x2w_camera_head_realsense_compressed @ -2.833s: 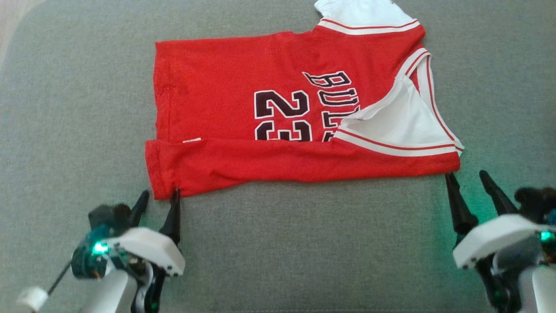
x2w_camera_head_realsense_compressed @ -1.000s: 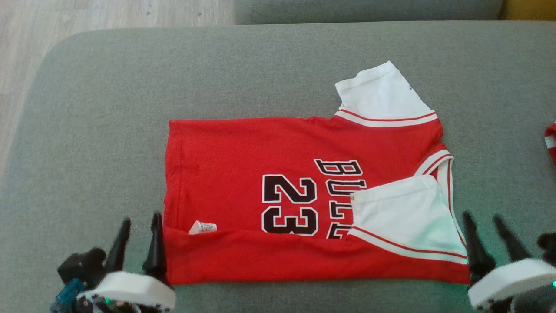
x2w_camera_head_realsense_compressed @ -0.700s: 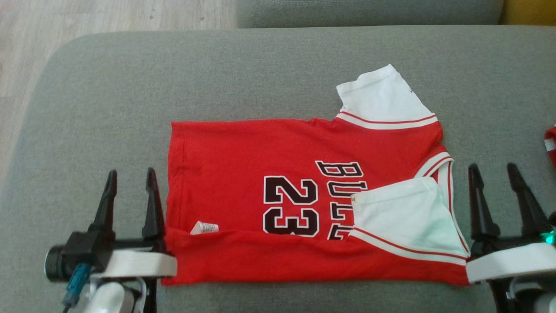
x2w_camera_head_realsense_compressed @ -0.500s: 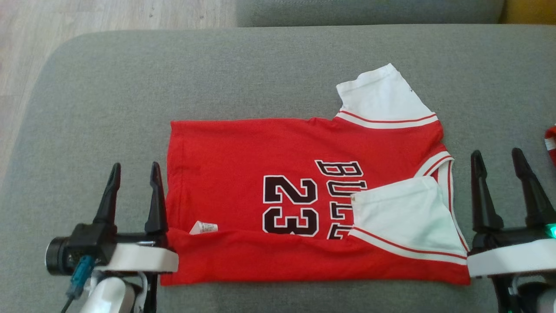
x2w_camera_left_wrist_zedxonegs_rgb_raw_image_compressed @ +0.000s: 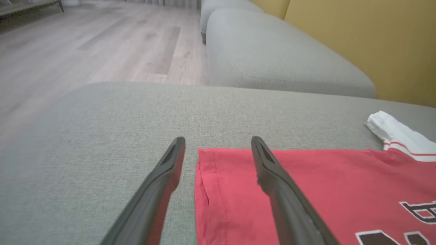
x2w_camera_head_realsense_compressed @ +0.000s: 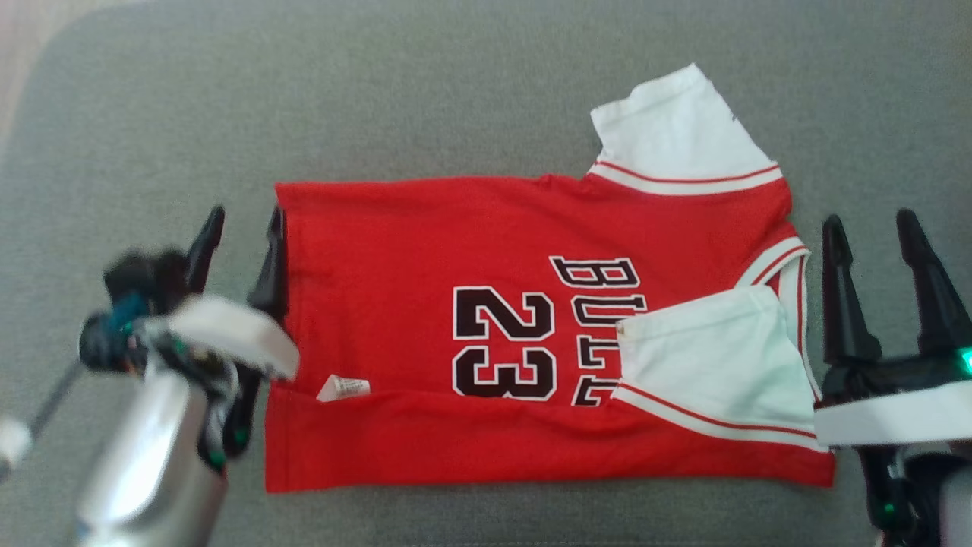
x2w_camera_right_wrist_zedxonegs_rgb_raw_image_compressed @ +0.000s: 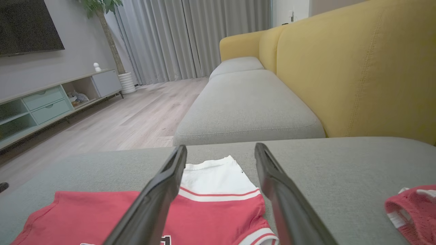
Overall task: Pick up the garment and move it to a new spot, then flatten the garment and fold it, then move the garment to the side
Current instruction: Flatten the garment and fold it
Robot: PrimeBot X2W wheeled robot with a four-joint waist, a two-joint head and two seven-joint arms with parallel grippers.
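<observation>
Both my left gripper [x2w_camera_head_realsense_compressed: 247, 228] and right gripper [x2w_camera_head_realsense_compressed: 870, 228] stand spread and empty, flanking the red-and-white printed jersey [x2w_camera_head_realsense_compressed: 425, 251], part-folded on the grey fabric sofa cushion [x2w_camera_head_realsense_compressed: 456, 91]; pinching only its top layer could drag the near fold open.

Left gripper [x2w_camera_head_realsense_compressed: 247, 215]: blurred at 9 o'clock in the head view, with no wrist detail readable.
Jersey [x2w_camera_head_realsense_compressed: 425, 228] lettering: the end letters are covered by the folded-over white sleeve [x2w_camera_head_realsense_compressed: 714, 357].
Tag [x2w_camera_head_realsense_compressed: 343, 387]: the print is too small to read.
Red cloth [x2w_camera_right_wrist_zedxonegs_rgb_raw_image_compressed: 412, 207]: cut off by the right wrist view's edge at 4 o'clock.
</observation>
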